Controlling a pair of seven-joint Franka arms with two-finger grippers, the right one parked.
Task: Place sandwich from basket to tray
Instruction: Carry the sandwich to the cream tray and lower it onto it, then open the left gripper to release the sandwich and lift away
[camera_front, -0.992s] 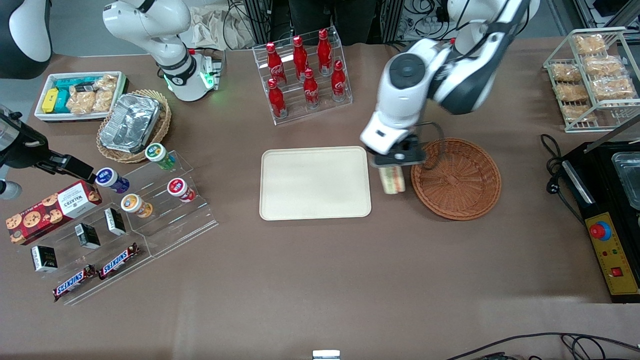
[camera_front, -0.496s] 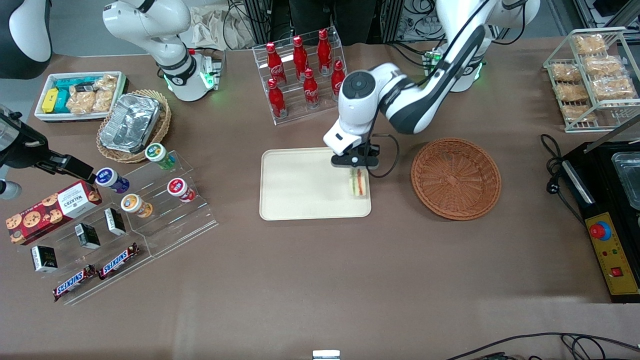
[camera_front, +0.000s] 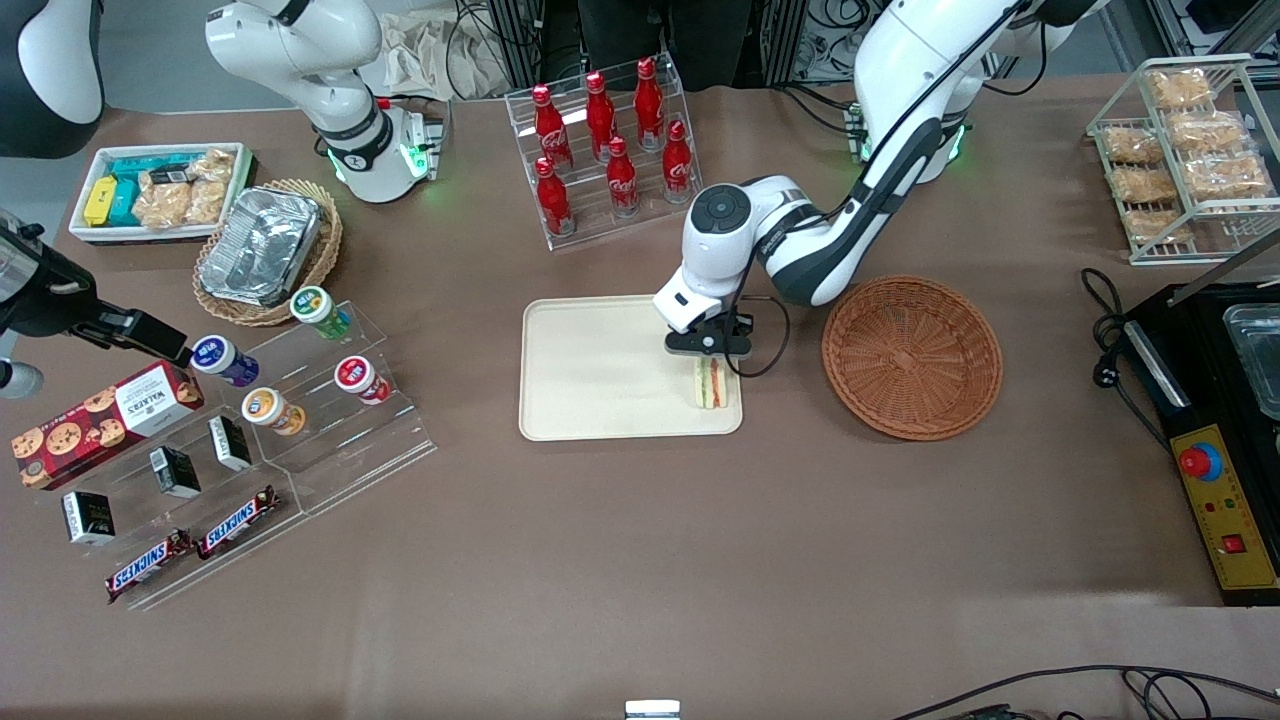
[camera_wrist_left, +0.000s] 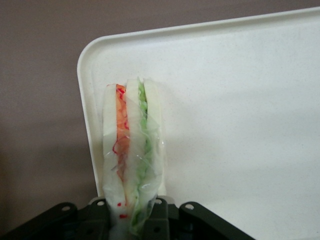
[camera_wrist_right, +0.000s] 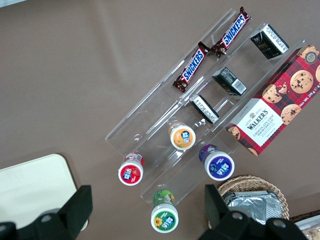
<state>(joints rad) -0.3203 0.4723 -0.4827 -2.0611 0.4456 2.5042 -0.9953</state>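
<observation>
Sandwich (camera_front: 711, 384) held upright in closed gripper (camera_front: 708, 352) over tray (camera_front: 600, 370) corner.

cream tray (camera_front: 600, 370), reddish-brown basket (camera_front: 912, 357), orange-green-layered white sandwich (camera_wrist_left: 132, 160)

Overhead front view; close wrist views

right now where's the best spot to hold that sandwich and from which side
Across its flat bread faces, near one end, coming down from above, as the tool holds it now. The sandwich stands on edge over the tray, layers upright, so squeezing the two outer bread slices keeps the filling together. Its wrap looks soft, so hold gently.
</observation>
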